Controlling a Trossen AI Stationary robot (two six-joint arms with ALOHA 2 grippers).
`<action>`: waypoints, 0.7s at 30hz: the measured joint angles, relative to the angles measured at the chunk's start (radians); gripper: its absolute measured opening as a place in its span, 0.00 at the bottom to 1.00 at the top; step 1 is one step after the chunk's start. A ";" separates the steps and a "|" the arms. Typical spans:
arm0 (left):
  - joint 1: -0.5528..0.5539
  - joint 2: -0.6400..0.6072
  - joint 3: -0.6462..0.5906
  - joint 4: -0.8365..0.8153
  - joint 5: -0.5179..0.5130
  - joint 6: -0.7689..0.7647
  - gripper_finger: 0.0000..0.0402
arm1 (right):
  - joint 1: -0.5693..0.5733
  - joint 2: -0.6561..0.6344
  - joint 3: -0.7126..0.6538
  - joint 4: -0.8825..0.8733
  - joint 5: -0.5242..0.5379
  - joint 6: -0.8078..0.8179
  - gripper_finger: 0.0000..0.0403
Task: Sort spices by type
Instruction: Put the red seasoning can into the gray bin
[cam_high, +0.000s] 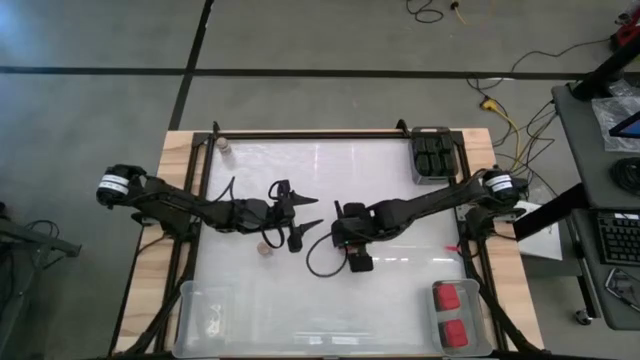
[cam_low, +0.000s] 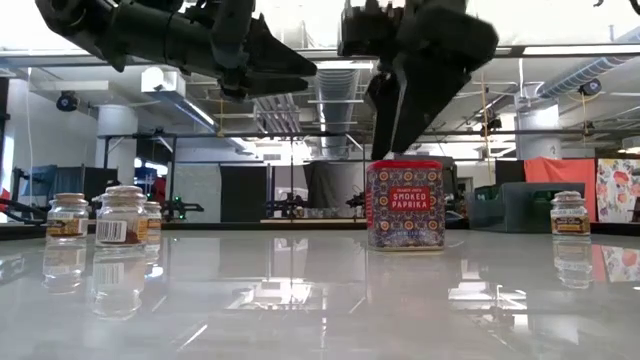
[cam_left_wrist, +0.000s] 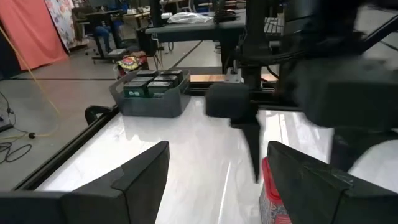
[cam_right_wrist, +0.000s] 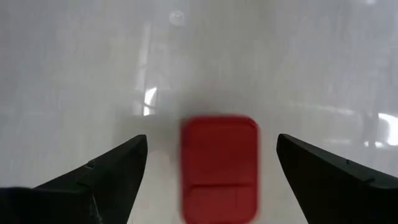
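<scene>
2 dark fingers of the right gripper (cam_right_wrist: 211, 180) spread wide above a red-topped blocky paprika tin (cam_right_wrist: 219, 167); the left gripper (cam_high: 300, 215) waits open nearby.

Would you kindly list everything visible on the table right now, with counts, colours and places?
Paprika tin: one, red lid, mid-table, under the right hand.
Red-lidded tins: two, in the near-right bin.
Black tins: several, in the far-right bin.
Round jars: three on the left side, one on the right.
Near-left bin: clear, contents unclear.
Left hand: open, mid-table.
Right hand: open, above the paprika tin.
</scene>
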 joint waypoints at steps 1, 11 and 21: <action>0.000 0.000 0.000 0.000 0.000 0.000 0.64 | -0.007 0.001 -0.004 -0.003 0.000 0.001 0.87; 0.000 0.000 0.010 -0.003 0.000 0.026 0.64 | -0.020 0.048 -0.018 -0.012 -0.060 0.037 0.76; 0.000 0.000 0.008 -0.005 0.000 0.023 0.64 | -0.021 0.057 -0.019 -0.025 -0.060 0.062 0.55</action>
